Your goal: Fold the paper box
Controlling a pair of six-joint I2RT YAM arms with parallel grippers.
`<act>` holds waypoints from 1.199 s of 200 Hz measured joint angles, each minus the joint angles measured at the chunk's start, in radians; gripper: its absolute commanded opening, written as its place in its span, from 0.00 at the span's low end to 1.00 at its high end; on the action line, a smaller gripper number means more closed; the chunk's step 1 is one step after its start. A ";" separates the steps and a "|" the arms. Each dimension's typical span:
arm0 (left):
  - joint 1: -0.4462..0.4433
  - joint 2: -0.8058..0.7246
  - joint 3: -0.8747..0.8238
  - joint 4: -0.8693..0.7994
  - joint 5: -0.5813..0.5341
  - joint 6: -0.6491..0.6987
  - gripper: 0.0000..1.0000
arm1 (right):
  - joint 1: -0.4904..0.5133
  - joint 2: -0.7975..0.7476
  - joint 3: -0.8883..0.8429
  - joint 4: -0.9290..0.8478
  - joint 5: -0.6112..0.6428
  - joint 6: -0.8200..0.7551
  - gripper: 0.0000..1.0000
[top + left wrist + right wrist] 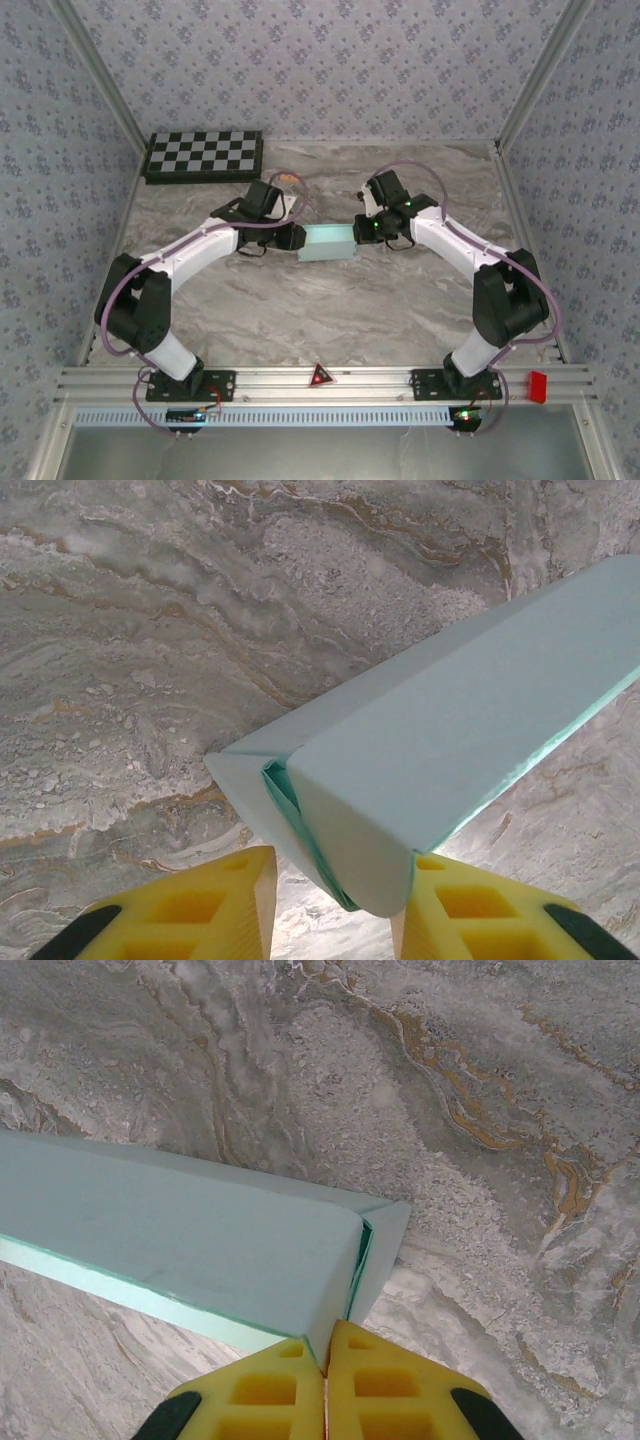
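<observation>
Looking from the top: paper box [328, 243] is mid-table, long axis left-right, bridged between the two arms; pale aqua card, formed into an open-topped rectangular box; left gripper [293, 240] at its left end, right gripper [362, 230] at its right end.

Left wrist view: left gripper [340, 865] spread; yellow fingers [225, 905] stand apart with the end of the box [450, 710] poking down between them; the end sits close to the finger on the right of that picture, clear gap to the other; no clamp on it. Tucked flap layers show at this end as darker green edges.

Right wrist view: right gripper [326, 1335] pressed together; yellow fingers [270, 1395] meet in a thin seam; the corner edge of the box [180, 1230] runs straight into that seam; reads as a pinch on the thin card at the box's end. A narrow flap sticks out past the corner on the far side.

Box looks raised slightly off the marble-pattern table [300, 310] in both wrist views; light and shadow show under its lower edge.

Other items: checkerboard [203, 155] far left, well apart from the box; red triangle marker [320, 376] on the near aluminium rail [270, 382]; red block [537, 386] at the rail's right end.
</observation>
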 measured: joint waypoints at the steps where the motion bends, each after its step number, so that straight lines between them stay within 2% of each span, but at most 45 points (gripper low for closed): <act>1: 0.000 0.000 0.000 0.000 0.000 0.000 0.37 | 0.000 0.000 0.000 0.000 0.000 0.000 0.08; 44: 0.000 -0.028 0.000 0.000 -0.003 0.000 0.37 | 0.002 0.010 0.007 -0.004 0.000 0.000 0.08; 114: 0.001 -0.035 -0.001 0.001 -0.007 -0.001 0.26 | 0.011 0.018 0.037 -0.047 0.005 0.000 0.09; 240: 0.001 -0.031 -0.043 0.016 -0.037 -0.007 0.19 | 0.034 0.024 0.060 -0.078 0.019 -0.012 0.08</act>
